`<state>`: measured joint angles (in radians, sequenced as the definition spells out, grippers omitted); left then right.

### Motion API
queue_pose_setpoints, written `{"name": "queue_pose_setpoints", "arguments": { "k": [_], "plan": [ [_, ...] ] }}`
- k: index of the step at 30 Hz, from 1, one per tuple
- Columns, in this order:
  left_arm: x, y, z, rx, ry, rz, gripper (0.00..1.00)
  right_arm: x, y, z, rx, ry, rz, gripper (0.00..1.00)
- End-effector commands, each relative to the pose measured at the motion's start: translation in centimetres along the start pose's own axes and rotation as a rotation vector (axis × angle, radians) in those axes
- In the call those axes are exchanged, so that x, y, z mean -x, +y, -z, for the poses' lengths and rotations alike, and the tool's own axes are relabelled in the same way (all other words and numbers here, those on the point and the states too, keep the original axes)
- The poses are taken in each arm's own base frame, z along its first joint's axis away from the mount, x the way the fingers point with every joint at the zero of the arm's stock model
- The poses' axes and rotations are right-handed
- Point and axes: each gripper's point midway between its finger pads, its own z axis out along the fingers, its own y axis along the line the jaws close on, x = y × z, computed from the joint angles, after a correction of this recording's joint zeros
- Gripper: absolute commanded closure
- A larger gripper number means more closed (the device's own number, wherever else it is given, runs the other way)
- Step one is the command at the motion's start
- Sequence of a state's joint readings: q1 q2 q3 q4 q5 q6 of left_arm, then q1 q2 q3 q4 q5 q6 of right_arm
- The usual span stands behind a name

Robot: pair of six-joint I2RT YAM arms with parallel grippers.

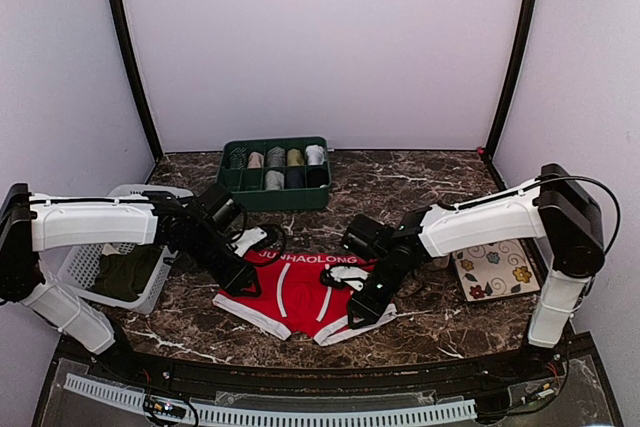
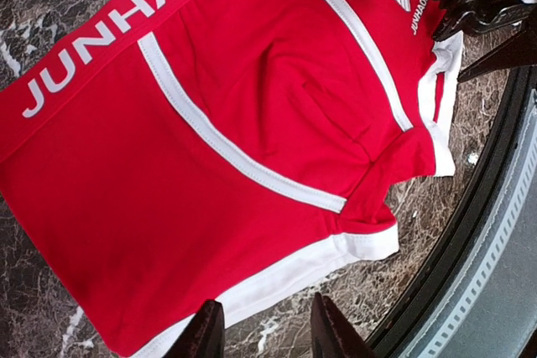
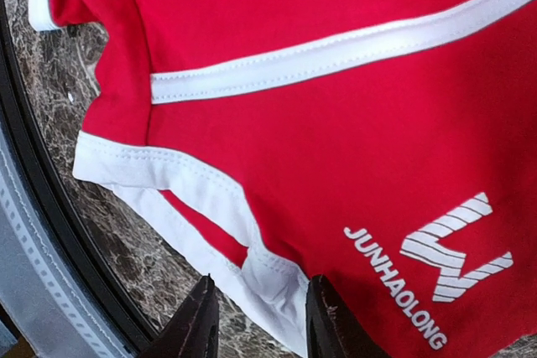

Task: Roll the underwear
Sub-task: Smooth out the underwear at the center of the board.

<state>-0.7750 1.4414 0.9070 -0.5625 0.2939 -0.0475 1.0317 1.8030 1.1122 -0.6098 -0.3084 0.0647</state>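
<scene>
The bright red underwear (image 1: 290,292) lies flat on the marble table, its waistband with white lettering at the far side and its white-trimmed leg openings toward me. My left gripper (image 1: 243,282) is open at its left leg edge; in the left wrist view the gripper (image 2: 264,324) hovers over the white hem (image 2: 277,278) and bare marble, holding nothing. My right gripper (image 1: 360,309) is open at the right leg opening; in the right wrist view the gripper (image 3: 260,308) straddles the white hem (image 3: 277,278) beside the small white logo (image 3: 453,249).
A green divided tray (image 1: 280,197) with muted rolled garments stands at the back centre. A white basket (image 1: 85,262) at the left holds a dark olive garment (image 1: 128,275). A floral card (image 1: 495,269) lies at the right. The table's black front rail (image 2: 470,241) runs close to the leg hems.
</scene>
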Motion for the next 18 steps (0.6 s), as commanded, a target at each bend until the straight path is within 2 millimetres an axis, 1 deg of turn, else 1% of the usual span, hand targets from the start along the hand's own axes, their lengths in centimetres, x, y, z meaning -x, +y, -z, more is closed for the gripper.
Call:
{"name": "queue_pose_setpoints", "arguments": {
  "k": [1, 3, 6, 7, 9, 11, 14, 16, 18],
  "plan": [
    [-0.6, 0.4, 0.9, 0.035, 0.016, -0.032, 0.62, 0.2, 0.4, -0.8, -0.016, 0.018, 0.02, 0.65],
    [-0.8, 0.6, 0.9, 0.045, 0.03, -0.049, 0.62, 0.1, 0.6, -0.9, -0.024, 0.025, 0.027, 0.68],
    [-1.1, 0.9, 0.9, 0.067, 0.048, -0.085, 0.65, 0.2, 0.4, -0.5, -0.057, 0.02, 0.033, 0.83],
    [-1.1, 1.1, 1.2, 0.078, 0.046, -0.103, 0.66, 0.1, 0.2, -0.2, -0.069, 0.022, 0.033, 0.87],
    [-1.1, 1.4, 1.6, 0.103, 0.04, -0.136, 0.67, 1.3, 0.3, 1.0, -0.093, -0.009, 0.04, 0.94],
    [-1.2, 1.7, 2.0, 0.125, 0.029, -0.168, 0.69, 2.0, 0.5, 2.1, -0.106, -0.029, 0.048, 1.0],
    [-1.4, 1.5, 2.7, 0.118, 0.006, -0.219, 0.7, 2.7, 1.0, 3.6, -0.104, -0.048, 0.053, 1.0],
    [-0.9, 0.2, 3.5, 0.062, -0.039, -0.266, 0.7, 2.8, 1.9, 4.5, -0.073, -0.056, 0.055, 1.0],
    [-0.3, -1.2, 4.2, 0.001, -0.094, -0.338, 0.7, 2.6, 2.6, 4.8, -0.032, -0.064, 0.059, 1.0]
  ]
}}
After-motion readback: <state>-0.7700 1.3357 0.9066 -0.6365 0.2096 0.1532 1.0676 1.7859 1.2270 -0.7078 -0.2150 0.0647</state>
